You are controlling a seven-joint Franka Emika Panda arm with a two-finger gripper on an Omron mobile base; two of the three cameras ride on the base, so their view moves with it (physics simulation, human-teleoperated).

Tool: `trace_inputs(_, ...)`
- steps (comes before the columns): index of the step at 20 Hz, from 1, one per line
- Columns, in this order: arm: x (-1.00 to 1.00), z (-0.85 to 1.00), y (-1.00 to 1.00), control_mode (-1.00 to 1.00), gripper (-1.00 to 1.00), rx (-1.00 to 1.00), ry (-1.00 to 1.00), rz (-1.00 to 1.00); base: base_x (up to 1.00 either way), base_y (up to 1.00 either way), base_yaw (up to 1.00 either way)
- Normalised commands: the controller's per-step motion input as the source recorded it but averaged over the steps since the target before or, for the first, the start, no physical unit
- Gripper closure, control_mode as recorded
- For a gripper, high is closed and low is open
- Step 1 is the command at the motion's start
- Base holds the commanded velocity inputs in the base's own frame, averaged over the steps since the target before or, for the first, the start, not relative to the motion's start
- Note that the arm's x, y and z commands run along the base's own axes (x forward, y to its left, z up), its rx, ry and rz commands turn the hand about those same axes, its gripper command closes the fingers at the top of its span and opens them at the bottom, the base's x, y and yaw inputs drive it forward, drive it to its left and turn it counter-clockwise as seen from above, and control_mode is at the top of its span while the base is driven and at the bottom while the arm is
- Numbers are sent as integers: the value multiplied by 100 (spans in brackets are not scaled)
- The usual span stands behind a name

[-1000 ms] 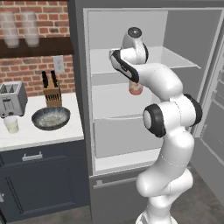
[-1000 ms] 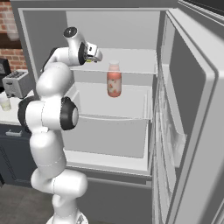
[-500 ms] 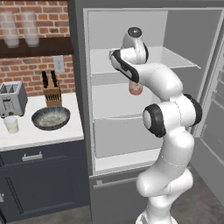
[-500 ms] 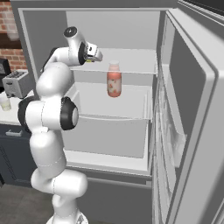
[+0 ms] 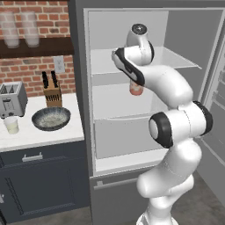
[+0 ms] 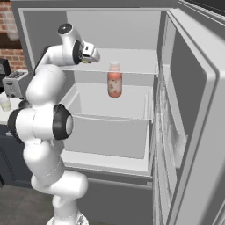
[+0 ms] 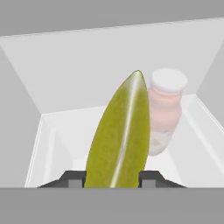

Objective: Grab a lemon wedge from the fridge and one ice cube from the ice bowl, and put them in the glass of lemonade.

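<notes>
A: Where's the lemon wedge [image 7: 119, 135] right now?

B: Between the two finger tips of the hand [image 7: 111, 177], which are closed against its sides. It stands up from them, pointed end away from the camera. From the right base view the hand [image 6: 90, 53] sits at the upper shelf inside the fridge [image 6: 193, 88], whose door hangs wide open.

A: So the first pickup is done?

B: The grip looks made, I'd judge. The wedge is not out of the fridge yet, though. Just beyond it stands a pinkish jar with a white lid [image 7: 164, 111], near but apart.

A: And the rest?

B: All of it. The ice bowl [image 5: 51, 118] sits on the table [image 5: 44, 136] to the left of the fridge, speckled contents untouched as far as I can see. The glass of lemonade [image 5: 11, 125] stands beside it, in front of the toaster [image 5: 12, 99], with a knife block [image 5: 52, 91] behind the bowl.

A: Next, then?

B: Probably carry the wedge across to the glass, drop it in, then fetch one ice cube.
</notes>
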Motion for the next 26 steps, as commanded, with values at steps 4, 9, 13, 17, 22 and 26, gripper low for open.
trace_inputs(4,-100,0,-11,-100,100,0,-12,0,0,0,0)
trace_inputs(9,-100,1,-17,-100,100,2,-10,4,0,0,0)
trace_inputs(13,-100,15,-3,-100,100,0,0,8,0,0,0)
trace_inputs(17,-100,11,0,-100,100,0,7,9,0,0,0)
trace_inputs(22,-100,7,0,-100,100,-6,21,10,0,0,0)
trace_inputs(26,-100,-22,-2,-100,100,-1,14,6,0,0,0)
